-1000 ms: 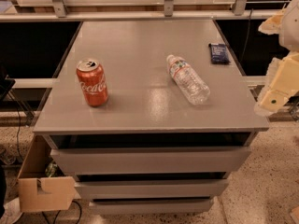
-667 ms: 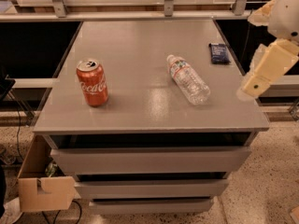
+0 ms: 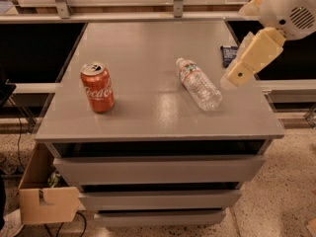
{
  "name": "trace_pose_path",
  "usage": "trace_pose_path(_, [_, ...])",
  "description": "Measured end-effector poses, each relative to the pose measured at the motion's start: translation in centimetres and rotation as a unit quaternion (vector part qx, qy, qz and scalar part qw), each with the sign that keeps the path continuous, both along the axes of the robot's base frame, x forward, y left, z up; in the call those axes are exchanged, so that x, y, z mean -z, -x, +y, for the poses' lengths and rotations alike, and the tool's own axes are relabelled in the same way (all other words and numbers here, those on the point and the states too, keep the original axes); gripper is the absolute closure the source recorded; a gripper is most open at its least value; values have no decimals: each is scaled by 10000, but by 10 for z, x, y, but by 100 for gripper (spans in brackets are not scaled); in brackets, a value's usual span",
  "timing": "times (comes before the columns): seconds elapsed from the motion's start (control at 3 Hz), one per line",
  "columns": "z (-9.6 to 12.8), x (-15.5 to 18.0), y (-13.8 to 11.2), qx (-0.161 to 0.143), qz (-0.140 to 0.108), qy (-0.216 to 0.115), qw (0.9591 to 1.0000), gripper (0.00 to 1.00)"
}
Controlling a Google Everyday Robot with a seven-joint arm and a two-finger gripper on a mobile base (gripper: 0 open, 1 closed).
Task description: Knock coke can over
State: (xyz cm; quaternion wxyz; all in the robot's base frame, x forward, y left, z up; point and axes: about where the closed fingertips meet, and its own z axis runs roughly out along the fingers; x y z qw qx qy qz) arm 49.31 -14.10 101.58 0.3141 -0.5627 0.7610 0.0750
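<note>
1. Grey drawer cabinet [image 3: 148, 43]: 3 drawers, contents hidden.
2. Gripper [image 3: 236, 76]: over the cabinet's right edge. It is open.
3. Water bottle [image 3: 198, 84]: lying on the cabinet top, right of centre, apparently empty.
4. Coke can [image 3: 98, 88]: upright on the cabinet's left front. I judge it light, rigid and slick, so I'd push high on its side.

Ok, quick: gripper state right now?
Gripper: open; it hangs over the table's right side by the lying water bottle, apart from the upright coke can.

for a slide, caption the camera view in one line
End effector over the table's right side; coke can upright at left, water bottle lying between.
</note>
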Motion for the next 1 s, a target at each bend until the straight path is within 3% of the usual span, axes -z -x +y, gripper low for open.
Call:
trace_pose_path(0.33, [13,6,-2,-134,29,-118,9998,0])
trace_pose_path(0.67, [54,27,-2,-311,153,-492,9982,0])
trace_pose_path(1.0, [102,64,-4,-374,293,-1083,9930,0])
